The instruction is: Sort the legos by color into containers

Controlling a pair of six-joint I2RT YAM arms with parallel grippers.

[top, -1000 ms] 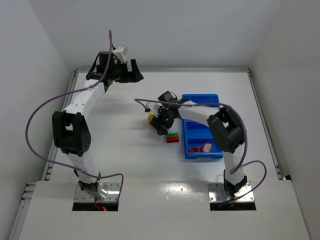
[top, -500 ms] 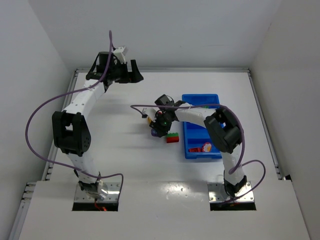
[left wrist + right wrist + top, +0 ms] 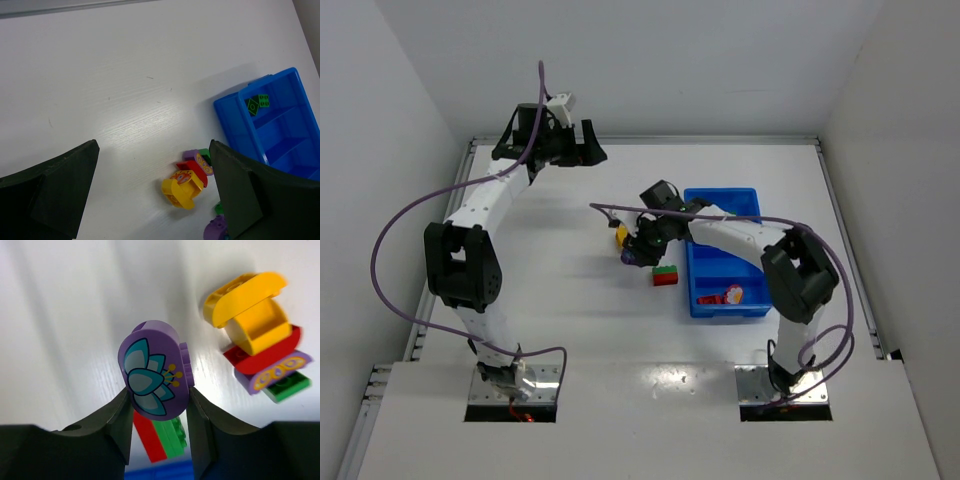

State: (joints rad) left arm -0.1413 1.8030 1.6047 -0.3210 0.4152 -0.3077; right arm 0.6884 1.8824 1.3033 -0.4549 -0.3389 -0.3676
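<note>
While hovering over the white table (image 3: 520, 300), clamping the right gripper (image 3: 156, 399) narrowly on a purple flower-printed lego (image 3: 155, 371), just beside the yellow-topped stack (image 3: 252, 322) and left of the blue tray (image 3: 722, 192). Holding the left gripper (image 3: 588, 145) spread wide, gripping nothing, near the far edge.

The red-and-green brick (image 3: 163, 440) is half hidden behind the right fingers (image 3: 112, 429) and purple brick (image 3: 155, 371).

Right gripper (image 3: 159, 392): jaws apart a second ago, now clamped on purple brick (image 3: 155, 369). Its elbow (image 3: 803, 272) has swung out rightward.
</note>
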